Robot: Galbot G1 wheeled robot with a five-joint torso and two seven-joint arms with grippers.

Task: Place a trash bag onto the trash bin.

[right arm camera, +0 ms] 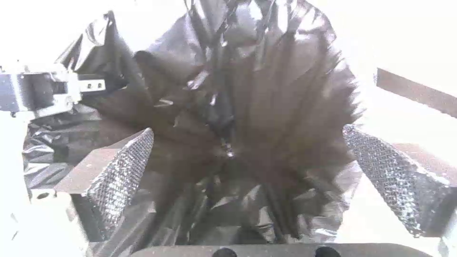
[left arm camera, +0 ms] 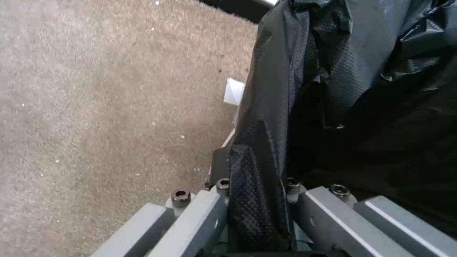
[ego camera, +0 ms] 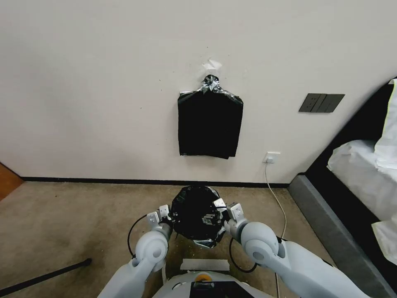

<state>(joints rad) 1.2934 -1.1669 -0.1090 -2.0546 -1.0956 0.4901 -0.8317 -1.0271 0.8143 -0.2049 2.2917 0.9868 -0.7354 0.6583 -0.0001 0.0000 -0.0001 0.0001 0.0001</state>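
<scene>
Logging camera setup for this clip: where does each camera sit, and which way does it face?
Head view: high on the robot, facing forward and down at the trash bag; both forearms show.
Left wrist view: on the left arm, facing the carpet; left gripper pinches the bag.
Right wrist view: on the right arm, facing the bag; right gripper open.
All views share the bag.

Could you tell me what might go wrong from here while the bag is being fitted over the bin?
1. The left gripper pinches only a narrow fold of the thin trash bag; a tug might tear it or let it slip free.
2. The right gripper is open, with crinkled film beyond its pads; it may catch and drag the bag off the bin.
3. The bag hides the bin's rim, so whether it is seated all round cannot be checked.
</scene>
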